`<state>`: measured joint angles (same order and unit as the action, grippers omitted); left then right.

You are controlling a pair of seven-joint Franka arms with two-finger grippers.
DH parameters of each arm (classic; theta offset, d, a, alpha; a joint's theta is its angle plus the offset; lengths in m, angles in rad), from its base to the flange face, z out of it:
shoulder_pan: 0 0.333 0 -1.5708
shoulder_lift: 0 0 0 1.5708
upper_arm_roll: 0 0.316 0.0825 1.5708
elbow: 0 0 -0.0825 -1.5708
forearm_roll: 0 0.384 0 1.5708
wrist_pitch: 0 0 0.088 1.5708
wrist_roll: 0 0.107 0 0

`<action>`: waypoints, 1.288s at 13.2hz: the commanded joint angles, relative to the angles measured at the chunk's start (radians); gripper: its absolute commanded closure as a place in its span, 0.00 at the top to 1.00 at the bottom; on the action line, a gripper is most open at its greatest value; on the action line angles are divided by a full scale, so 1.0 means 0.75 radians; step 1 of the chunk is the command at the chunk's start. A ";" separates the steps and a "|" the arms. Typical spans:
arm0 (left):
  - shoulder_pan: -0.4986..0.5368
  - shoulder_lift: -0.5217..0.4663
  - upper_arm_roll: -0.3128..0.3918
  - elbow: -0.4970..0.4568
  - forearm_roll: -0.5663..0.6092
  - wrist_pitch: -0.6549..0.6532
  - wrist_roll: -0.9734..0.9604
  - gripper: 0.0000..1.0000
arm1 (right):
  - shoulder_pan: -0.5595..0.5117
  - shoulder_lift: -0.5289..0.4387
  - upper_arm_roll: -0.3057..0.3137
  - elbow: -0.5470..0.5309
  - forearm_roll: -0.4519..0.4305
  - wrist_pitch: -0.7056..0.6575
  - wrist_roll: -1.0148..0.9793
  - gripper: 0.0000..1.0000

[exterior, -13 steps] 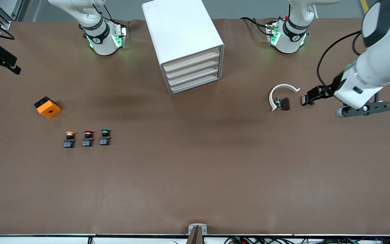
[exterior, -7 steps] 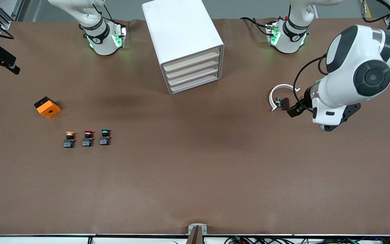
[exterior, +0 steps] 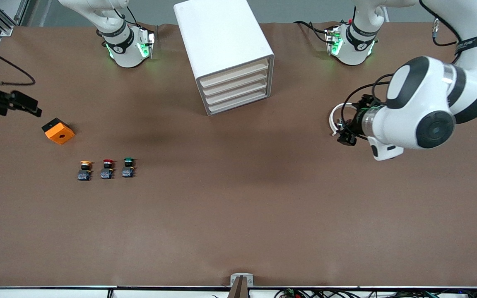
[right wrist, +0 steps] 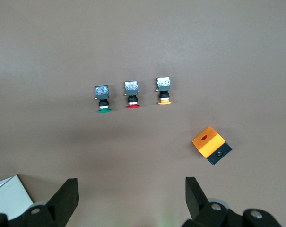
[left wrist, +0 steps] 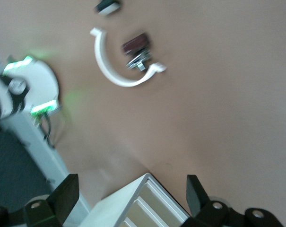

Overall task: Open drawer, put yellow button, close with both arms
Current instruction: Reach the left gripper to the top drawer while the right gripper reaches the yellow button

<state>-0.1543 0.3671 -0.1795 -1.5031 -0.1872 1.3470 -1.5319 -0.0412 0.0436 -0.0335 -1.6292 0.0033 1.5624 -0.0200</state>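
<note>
The white cabinet [exterior: 226, 49] stands at mid-table near the arms' bases, all four drawers shut; the uppermost drawer [exterior: 233, 73] is closed. The cabinet's corner also shows in the left wrist view [left wrist: 133, 208]. The yellow button [exterior: 84, 169] lies on its side in a row with a red button [exterior: 107, 168] and a green button [exterior: 128, 167], toward the right arm's end; it also shows in the right wrist view [right wrist: 164, 91]. My left gripper [exterior: 345, 135] is open and empty over a white ring, its fingers [left wrist: 62, 196] wide apart. My right gripper [exterior: 23, 104] is open and empty in the air beside an orange box.
An orange box [exterior: 58, 130] with a black side lies toward the right arm's end, farther from the camera than the buttons. A white ring [exterior: 338, 116] with a small brown part [left wrist: 134, 45] lies toward the left arm's end.
My left arm has swung toward the cabinet and its gripper now hangs over the white ring. My right gripper has come closer to the orange box. The drawers and buttons have not moved.
</note>
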 commanded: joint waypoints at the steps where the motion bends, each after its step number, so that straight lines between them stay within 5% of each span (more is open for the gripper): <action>1: -0.027 0.097 0.002 0.051 -0.154 -0.070 -0.329 1.00 | -0.031 0.126 0.016 0.106 -0.015 -0.030 -0.006 1.00; 5: -0.056 0.218 0.000 0.037 -0.568 -0.178 -0.681 1.00 | -0.041 0.142 0.014 -0.008 -0.006 0.168 -0.029 1.00; 10: -0.181 0.402 0.002 0.049 -0.764 -0.180 -0.922 1.00 | -0.078 0.228 0.012 -0.404 -0.009 0.783 -0.082 1.00; 12: -0.189 0.492 0.002 0.085 -0.889 -0.160 -1.019 0.99 | -0.094 0.326 0.012 -0.409 -0.009 0.872 -0.084 1.00; 14: -0.238 0.523 0.004 0.086 -0.965 -0.115 -1.090 0.81 | -0.102 0.406 0.012 -0.409 -0.009 0.940 -0.096 1.00; 17: -0.289 0.562 0.004 0.088 -1.047 -0.068 -1.193 0.79 | -0.123 0.461 0.012 -0.437 -0.009 1.017 -0.104 1.00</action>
<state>-0.3407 0.7695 -0.1808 -1.4656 -0.9254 1.2797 -2.3709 -0.1079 0.3767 -0.0374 -1.9465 0.0019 2.2892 -0.0782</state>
